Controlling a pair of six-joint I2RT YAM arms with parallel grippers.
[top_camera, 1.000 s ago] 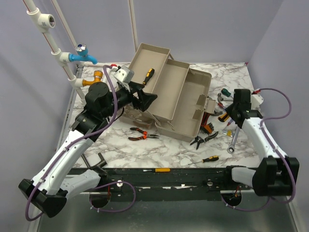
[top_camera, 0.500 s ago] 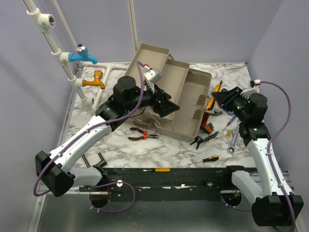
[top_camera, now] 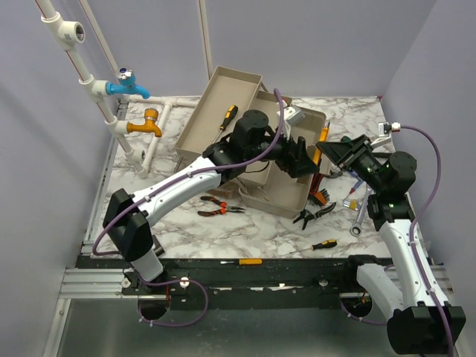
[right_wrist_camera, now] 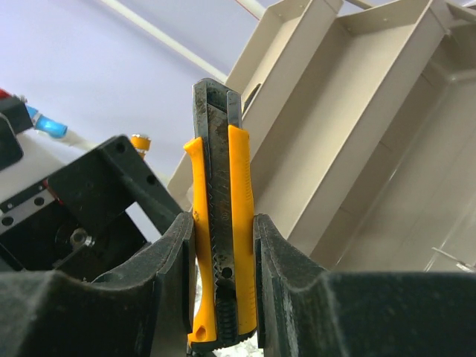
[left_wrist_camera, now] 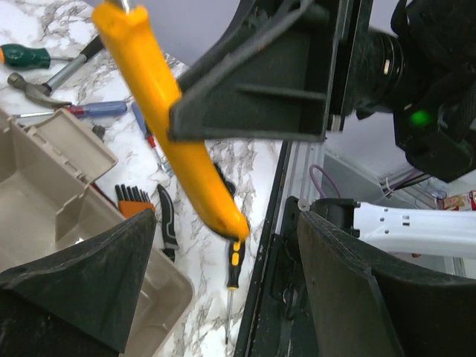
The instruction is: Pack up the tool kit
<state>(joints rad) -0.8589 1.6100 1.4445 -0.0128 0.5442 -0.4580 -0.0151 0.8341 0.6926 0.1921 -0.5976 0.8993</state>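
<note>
The beige toolbox (top_camera: 256,137) lies open at the table's middle, its trays folded out, with a black-and-orange screwdriver (top_camera: 227,117) in the far tray. My right gripper (top_camera: 333,153) (right_wrist_camera: 224,227) hovers just right of the box, shut on a yellow-and-black utility knife (top_camera: 320,147) (right_wrist_camera: 222,223) that it holds upright. My left arm reaches across the box. Its gripper (top_camera: 305,161) (left_wrist_camera: 223,275) is open, close beside the knife (left_wrist_camera: 160,111), with the knife's end just above the gap between its fingers and touching neither.
White pipes with a blue tap (top_camera: 126,84) and an orange tap (top_camera: 145,123) stand at the left wall. Loose on the marble are red pliers (top_camera: 219,207), black pliers (top_camera: 312,215), orange hex keys (top_camera: 320,196), a small screwdriver (top_camera: 323,244) and a wrench (top_camera: 360,217).
My left arm has swung right across the toolbox, up to the right gripper. My right gripper has risen from the table with the knife and turned toward the left gripper.
</note>
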